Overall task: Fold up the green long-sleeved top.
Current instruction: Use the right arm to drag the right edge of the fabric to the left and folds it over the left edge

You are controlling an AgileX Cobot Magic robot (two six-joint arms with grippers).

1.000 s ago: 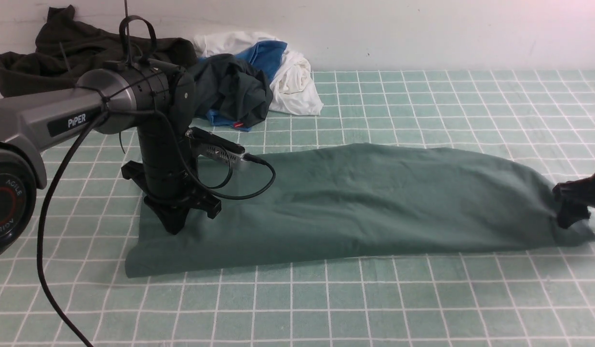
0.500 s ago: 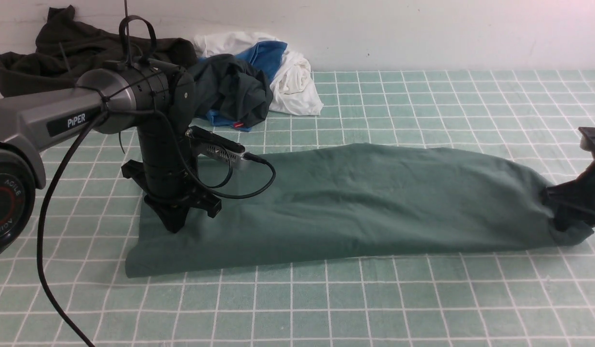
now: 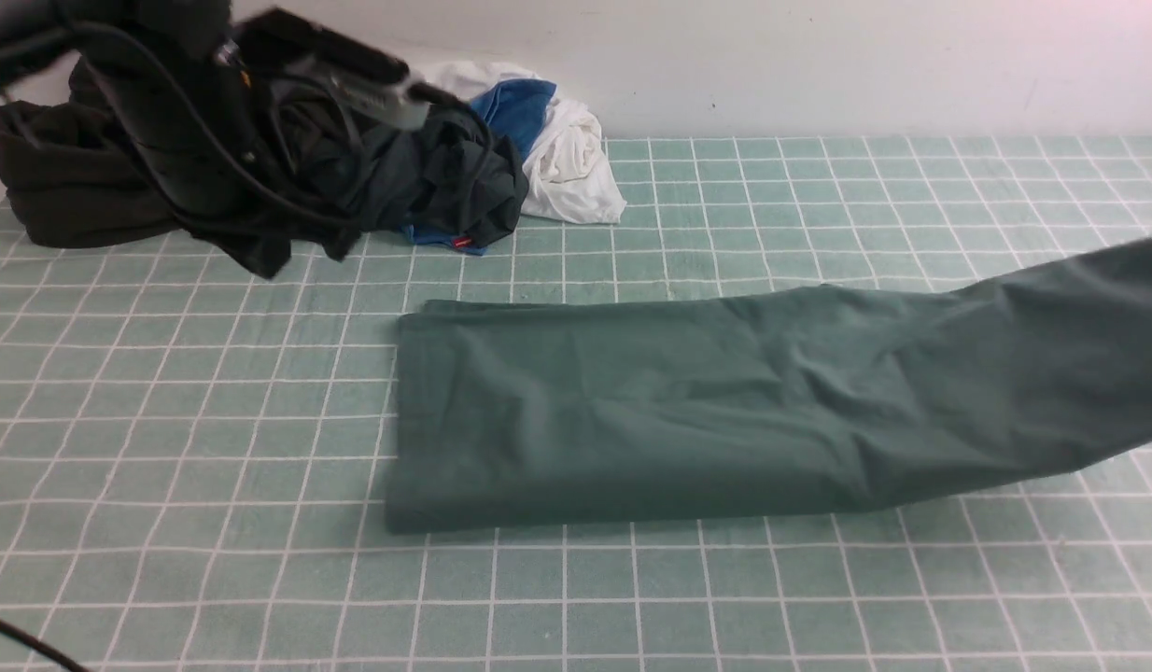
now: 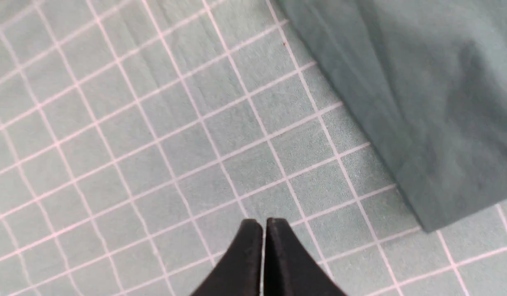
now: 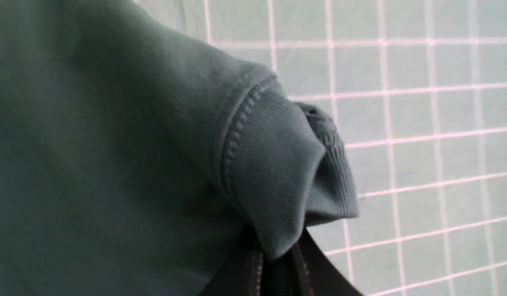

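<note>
Right wrist view puts the right pincer (image 5: 276, 267) closest: its jaws are pressed together on a pinch of the ribbed collar (image 5: 278, 164) of the green long-sleeved top (image 5: 105, 144), which bunches over them. Left wrist view shows the left pincer (image 4: 263, 232) shut tight with nothing in it. It is above the bare checked desk (image 4: 155, 135), just beside the top's corner and not touching it.

From the front, the top lies as a long folded band across the middle of the desk. Its right end is raised off the surface and runs out of frame. The likely trouble is that nothing pins the left end, so a pull on the collar may drag the whole band and spoil the fold. The small pinch may also slip free.

Farther back, by the wall, lies a heap of clothes (image 3: 455, 177) in dark, blue and white, apart from the top. The blurred left arm (image 3: 193, 121) hangs in front of it, and its cables could snag there.
</note>
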